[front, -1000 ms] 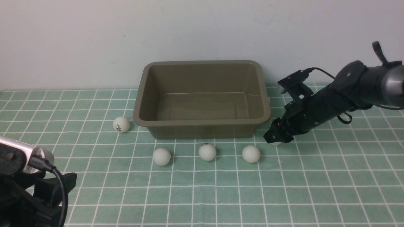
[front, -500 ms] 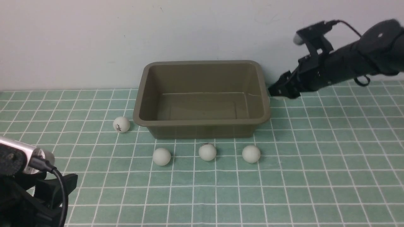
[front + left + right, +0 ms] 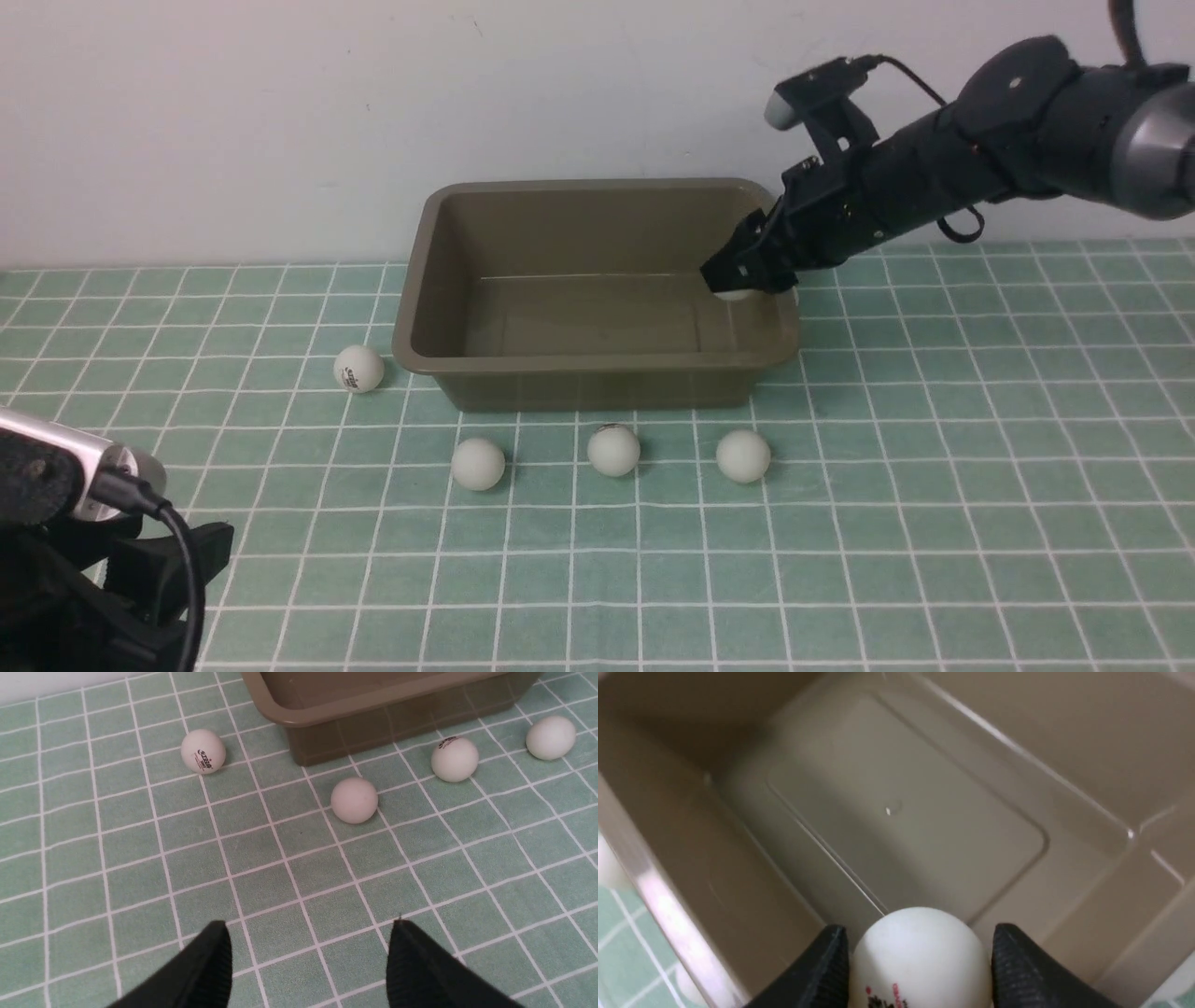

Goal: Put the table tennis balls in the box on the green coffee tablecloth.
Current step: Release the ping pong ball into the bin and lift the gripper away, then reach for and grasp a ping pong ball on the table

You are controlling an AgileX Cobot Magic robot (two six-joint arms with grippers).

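The olive-brown box (image 3: pixel 597 369) stands at the back of the green coffee tablecloth (image 3: pixel 934 523); no ball lies in it. My right gripper (image 3: pixel 742 285) hangs over the box's right end, shut on a white table tennis ball (image 3: pixel 920 956) with a printed logo; the box floor (image 3: pixel 906 821) lies below it. Three balls lie in a row in front of the box (image 3: pixel 478 464) (image 3: pixel 613 449) (image 3: pixel 743 455), and one with a dark logo (image 3: pixel 358 368) sits at its left. My left gripper (image 3: pixel 308 933) is open well above the cloth at the near left, nothing between its fingers.
A pale wall runs behind the box. A ball lies on the cloth close against the box's right side; the foreground holds no objects. My left arm's body (image 3: pixel 84 560) fills the near-left corner.
My right gripper has lifted a ball from the cloth at the box's front right corner, swung up and left, and now holds it over the box's right end. The left arm has stayed still.
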